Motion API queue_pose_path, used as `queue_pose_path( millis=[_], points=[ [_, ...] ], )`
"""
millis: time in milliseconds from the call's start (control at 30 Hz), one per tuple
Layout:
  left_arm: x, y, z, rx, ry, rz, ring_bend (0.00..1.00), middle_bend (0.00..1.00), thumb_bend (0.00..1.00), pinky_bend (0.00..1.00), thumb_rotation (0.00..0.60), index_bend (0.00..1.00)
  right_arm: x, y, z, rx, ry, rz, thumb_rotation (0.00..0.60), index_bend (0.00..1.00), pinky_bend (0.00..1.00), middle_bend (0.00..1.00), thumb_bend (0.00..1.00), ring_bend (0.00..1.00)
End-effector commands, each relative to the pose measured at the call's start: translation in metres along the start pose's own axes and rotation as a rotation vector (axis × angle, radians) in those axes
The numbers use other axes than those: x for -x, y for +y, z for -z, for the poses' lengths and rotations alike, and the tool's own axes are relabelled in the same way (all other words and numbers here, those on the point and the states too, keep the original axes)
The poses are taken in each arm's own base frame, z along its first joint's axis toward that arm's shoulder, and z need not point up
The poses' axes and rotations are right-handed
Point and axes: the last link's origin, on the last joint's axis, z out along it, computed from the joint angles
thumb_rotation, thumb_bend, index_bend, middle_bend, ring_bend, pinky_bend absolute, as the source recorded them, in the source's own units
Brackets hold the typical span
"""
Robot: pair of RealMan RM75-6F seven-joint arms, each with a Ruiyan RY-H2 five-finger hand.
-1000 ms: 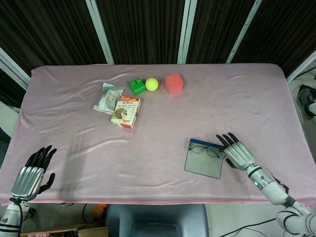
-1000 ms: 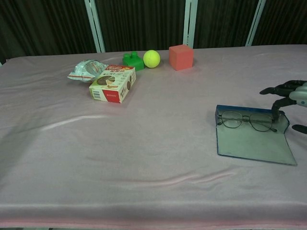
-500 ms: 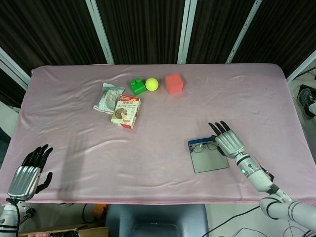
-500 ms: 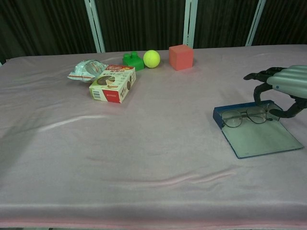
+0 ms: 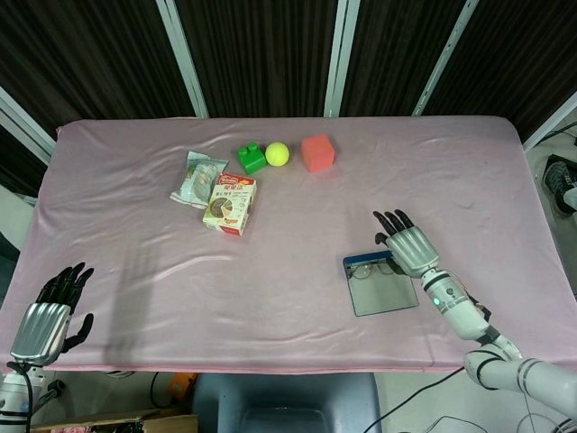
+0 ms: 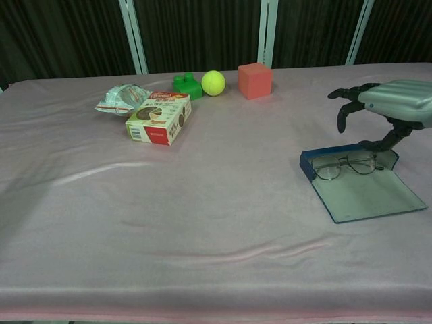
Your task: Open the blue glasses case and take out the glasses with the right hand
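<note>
The blue glasses case [image 6: 358, 185] is lying open and flat on the pink table [image 5: 297, 225], near its front right side, and the glasses [image 6: 345, 164] are resting in it against the raised blue edge. The right hand [image 6: 388, 104] is hovering just above them with its fingers spread and curved downward, holding nothing. The left hand [image 5: 50, 311] is waiting at the front left corner, its fingers apart and empty. The glasses are looking light, thin and fragile, with slippery lenses, so the safest place to pinch is probably the bridge or the frame rim. Compared with half a second ago, the right hand is standing a little higher and further back, while the case is lying the same.
</note>
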Motion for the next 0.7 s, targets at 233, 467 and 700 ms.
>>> queue_pose_path(
  millis=[233, 467, 700],
  points=[
    [0.0000, -0.0005, -0.0001, -0.001, -0.002, -0.001, 0.00, 0.00, 0.42, 0.14, 0.600, 0.00, 0.0117, -0.0111, -0.0149, -0.004, -0.030, 0.021, 0.600, 0.54, 0.00, 0.10, 0.51, 0.07],
    [0.0006, -0.0006, -0.0007, 0.001, -0.005, -0.003, 0.00, 0.00, 0.42, 0.14, 0.600, 0.00, 0.0107, -0.0104, -0.0148, -0.004, -0.026, 0.019, 0.600, 0.57, 0.00, 0.10, 0.51, 0.07],
    [0.0008, -0.0004, -0.0007, 0.001, -0.005, -0.006, 0.00, 0.00, 0.42, 0.14, 0.600, 0.00, 0.0120, -0.0106, -0.0158, -0.003, -0.032, 0.019, 0.600, 0.59, 0.00, 0.10, 0.51, 0.07]
  ],
)
